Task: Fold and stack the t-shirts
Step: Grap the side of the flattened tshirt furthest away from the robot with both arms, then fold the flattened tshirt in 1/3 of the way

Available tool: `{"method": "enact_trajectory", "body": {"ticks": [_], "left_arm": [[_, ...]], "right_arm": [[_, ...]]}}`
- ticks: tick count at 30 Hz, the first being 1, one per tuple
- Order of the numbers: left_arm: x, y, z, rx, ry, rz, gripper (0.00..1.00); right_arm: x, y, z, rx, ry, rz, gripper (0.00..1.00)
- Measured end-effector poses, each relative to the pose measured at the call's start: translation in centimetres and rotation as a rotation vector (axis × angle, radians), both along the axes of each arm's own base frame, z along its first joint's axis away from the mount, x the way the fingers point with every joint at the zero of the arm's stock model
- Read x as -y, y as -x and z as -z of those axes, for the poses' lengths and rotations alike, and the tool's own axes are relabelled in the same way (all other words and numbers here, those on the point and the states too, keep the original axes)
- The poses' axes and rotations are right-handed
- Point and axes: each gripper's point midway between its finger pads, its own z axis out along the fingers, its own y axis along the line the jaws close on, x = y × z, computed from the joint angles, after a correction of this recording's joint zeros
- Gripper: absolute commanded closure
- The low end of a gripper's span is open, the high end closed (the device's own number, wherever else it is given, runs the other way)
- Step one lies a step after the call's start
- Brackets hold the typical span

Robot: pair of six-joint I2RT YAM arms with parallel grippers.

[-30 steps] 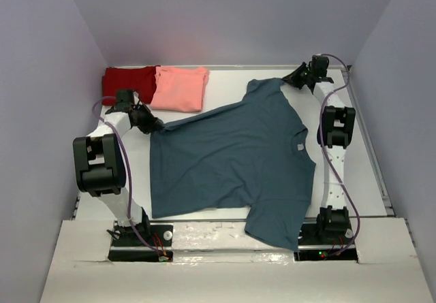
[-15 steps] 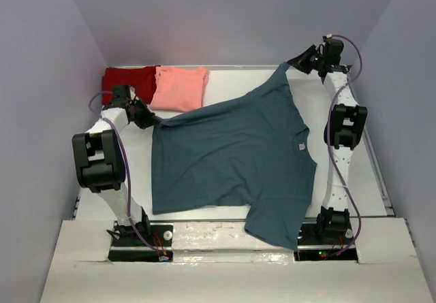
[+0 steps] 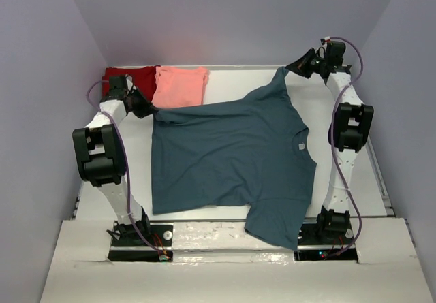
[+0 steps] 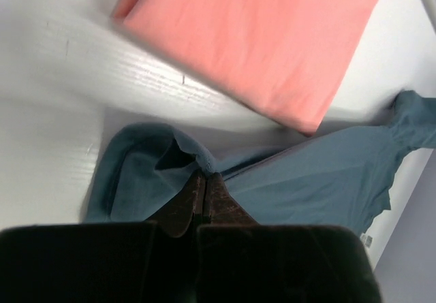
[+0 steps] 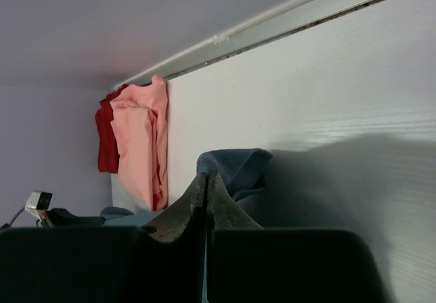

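Clamping the teal t-shirt [image 3: 231,153]: left gripper [image 3: 146,107] at hem, right gripper [image 3: 300,67] at sleeve (far side).

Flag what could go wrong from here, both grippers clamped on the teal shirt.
1. The left gripper and right gripper each pinch only a small bit of the teal t-shirt; it could slip out under tension.
2. The left gripper sits beside the folded salmon-pink t-shirt; a sweep might drag it.
3. The near sleeve overhangs the table's front edge and may snag.
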Motion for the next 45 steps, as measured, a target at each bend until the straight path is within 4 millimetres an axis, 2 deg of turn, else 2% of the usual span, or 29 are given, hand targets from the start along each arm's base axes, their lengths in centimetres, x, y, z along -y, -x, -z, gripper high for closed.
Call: {"method": "enact_trajectory", "body": {"ticks": [4, 7, 11, 21, 25, 35, 40, 45], "left_arm": [[-0.2, -1.9, -1.3, 0.051, -0.001, 0.004, 1.00], [-0.1, -2.6, -1.5, 0.068, 0.005, 0.010, 1.00], [0.0, -2.6, -1.2, 0.062, 0.012, 0.015, 1.00], [0.0, -2.7, -1.1, 0.064, 0.015, 0.017, 1.00], [0.0, -2.7, -1.2, 0.068, 0.015, 0.016, 1.00], [0.0, -2.1, -1.8, 0.083, 0.020, 0.005, 1.00], [-0.1, -1.4, -2.8, 0.108, 0.023, -0.004, 1.00], [0.1, -0.5, -3.0, 0.115, 0.026, -0.004, 1.00]], "right_arm": [[-0.4, 1.2, -1.5, 0.008, -0.002, -0.024, 1.00], [-0.7, 1.9, -2.9, 0.027, -0.004, -0.045, 1.00], [-1.2, 2.5, -4.2, 0.046, -0.019, -0.080, 1.00], [-2.2, 3.7, -5.3, 0.054, -0.059, -0.154, 1.00], [-2.6, 4.9, -6.6, 0.064, -0.075, -0.185, 1.00], [-3.5, 8.5, -11.6, 0.118, -0.097, -0.249, 1.00], [-3.8, 10.1, -12.5, 0.118, -0.103, -0.261, 1.00], [-4.0, 11.9, -12.4, 0.094, -0.110, -0.262, 1.00]]}}
